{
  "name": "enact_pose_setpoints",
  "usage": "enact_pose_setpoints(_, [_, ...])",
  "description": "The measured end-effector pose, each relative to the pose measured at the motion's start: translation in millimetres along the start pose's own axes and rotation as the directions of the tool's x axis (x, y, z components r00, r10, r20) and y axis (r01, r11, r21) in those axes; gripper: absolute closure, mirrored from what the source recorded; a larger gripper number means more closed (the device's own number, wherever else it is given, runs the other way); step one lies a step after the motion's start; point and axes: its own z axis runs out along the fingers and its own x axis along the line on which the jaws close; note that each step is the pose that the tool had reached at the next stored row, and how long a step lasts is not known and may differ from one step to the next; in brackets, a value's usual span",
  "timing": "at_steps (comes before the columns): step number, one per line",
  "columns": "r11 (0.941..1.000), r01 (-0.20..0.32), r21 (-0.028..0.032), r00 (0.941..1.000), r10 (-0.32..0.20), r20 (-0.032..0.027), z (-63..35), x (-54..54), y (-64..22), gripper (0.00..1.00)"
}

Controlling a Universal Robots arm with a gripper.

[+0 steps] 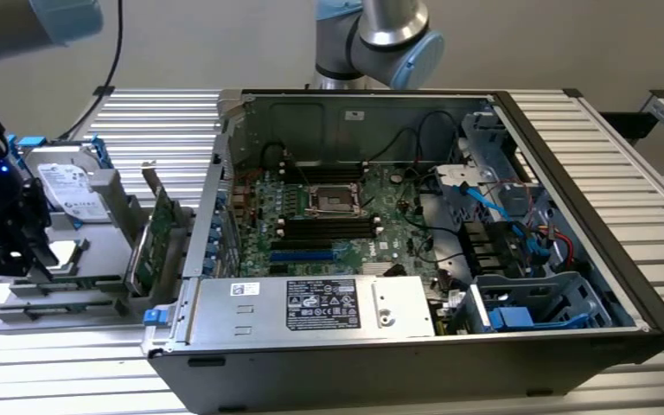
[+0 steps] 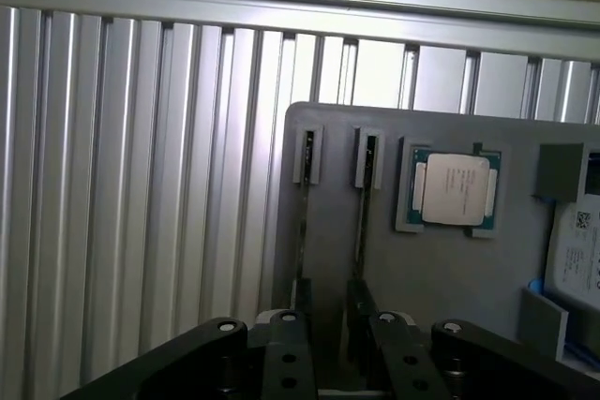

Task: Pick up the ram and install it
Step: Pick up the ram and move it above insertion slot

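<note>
In the wrist view, the ram shows as two thin sticks standing on edge in slotted holders of the grey tray (image 2: 450,278), one (image 2: 363,222) beside the other (image 2: 304,231). My gripper (image 2: 333,339) hangs just above their near ends, open, and its black fingers (image 2: 286,348) sit to either side of the gap with nothing gripped. In the exterior view, the gripper (image 1: 9,251) is over that tray (image 1: 67,290) at the far left, well outside the computer case (image 1: 563,259).
A processor chip (image 2: 455,189) lies in a tray recess and a hard drive (image 1: 67,186) stands at the tray's back. A green expansion card (image 1: 148,246) stands at the tray's end beside the case. Inside the case are black memory slots (image 1: 326,229) and a power supply (image 1: 309,303).
</note>
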Motion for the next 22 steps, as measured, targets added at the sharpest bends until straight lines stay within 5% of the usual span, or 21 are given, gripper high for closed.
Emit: enact_pose_setpoints(22, [1.0000,0.009,0.0004,1.0000,-0.009,0.0001,40.4,13.3,2.9,0.70])
